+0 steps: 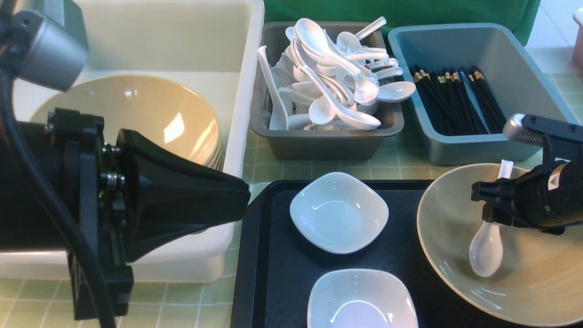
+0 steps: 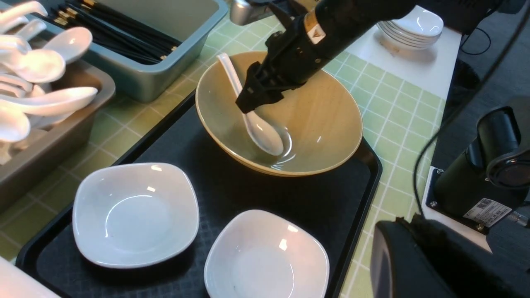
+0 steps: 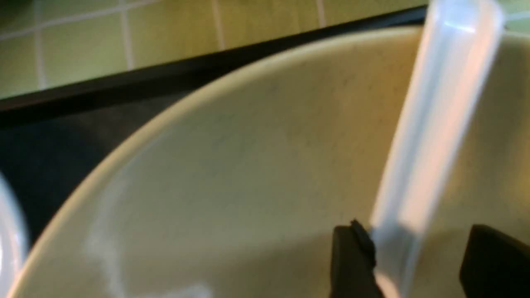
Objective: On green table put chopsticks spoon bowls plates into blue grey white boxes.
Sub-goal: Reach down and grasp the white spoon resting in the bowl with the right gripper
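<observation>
The surface (image 1: 182,296) is covered in green squares with pale lines, seen at the near edge and between the containers. Behind it hangs a green cloth (image 1: 410,11). In the left wrist view, a white ledge (image 2: 445,62) beside the green squares carries a stack of white dishes (image 2: 418,25), with dark floor (image 2: 501,54) beyond, crossed by a cable.

On the surface, a black tray (image 1: 282,273) holds two white bowls (image 1: 339,214) (image 1: 362,300), apart from each other, and a large tan bowl (image 1: 437,228) at its right side. The white spoon (image 1: 486,250) lies inside the tan bowl, its handle slanting up to the rim.

Beyond the tray stand a grey box (image 1: 319,146) heaped with white spoons (image 1: 334,109) and a blue-grey box (image 1: 478,150) with black chopsticks (image 1: 460,105). The white box (image 1: 159,41) at the left contains stacked tan dishes (image 1: 136,105).

The left tool (image 1: 243,196) is closed, partly in front of the white box and its dishes. The right tool (image 3: 418,260) reaches into the tan bowl with its jaws apart, one on either side of the spoon's handle, unclenched; its arm (image 1: 565,196) hides part of the bowl.
</observation>
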`<move>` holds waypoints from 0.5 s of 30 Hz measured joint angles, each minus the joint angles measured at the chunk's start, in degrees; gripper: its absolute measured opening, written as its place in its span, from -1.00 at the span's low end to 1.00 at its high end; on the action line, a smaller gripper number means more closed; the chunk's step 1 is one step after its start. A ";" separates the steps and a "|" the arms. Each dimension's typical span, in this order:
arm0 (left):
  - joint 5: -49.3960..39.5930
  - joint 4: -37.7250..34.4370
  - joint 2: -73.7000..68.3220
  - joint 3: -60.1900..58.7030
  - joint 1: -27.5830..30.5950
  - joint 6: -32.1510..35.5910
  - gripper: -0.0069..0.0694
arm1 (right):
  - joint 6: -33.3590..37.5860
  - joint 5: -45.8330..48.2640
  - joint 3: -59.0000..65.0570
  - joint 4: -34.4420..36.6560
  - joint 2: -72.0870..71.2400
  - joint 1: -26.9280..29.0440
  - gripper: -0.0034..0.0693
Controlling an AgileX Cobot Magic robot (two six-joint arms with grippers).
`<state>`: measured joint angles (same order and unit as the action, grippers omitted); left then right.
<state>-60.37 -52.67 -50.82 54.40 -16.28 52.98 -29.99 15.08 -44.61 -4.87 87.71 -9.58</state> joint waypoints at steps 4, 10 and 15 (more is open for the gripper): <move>0.00 0.00 0.00 0.00 0.00 -1.01 -0.82 | -0.02 -1.13 0.00 -0.06 1.96 0.00 0.06; 0.00 0.00 0.00 0.00 0.00 -1.37 -0.82 | 1.76 -1.01 0.00 -0.06 1.92 0.00 -0.43; 0.00 0.00 0.00 0.00 0.00 -1.37 -0.82 | 6.02 2.11 -1.77 -0.06 -2.56 0.00 -0.43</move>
<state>-60.37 -52.67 -50.82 54.40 -16.28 51.60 -23.97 17.19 -46.39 -4.93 85.15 -9.58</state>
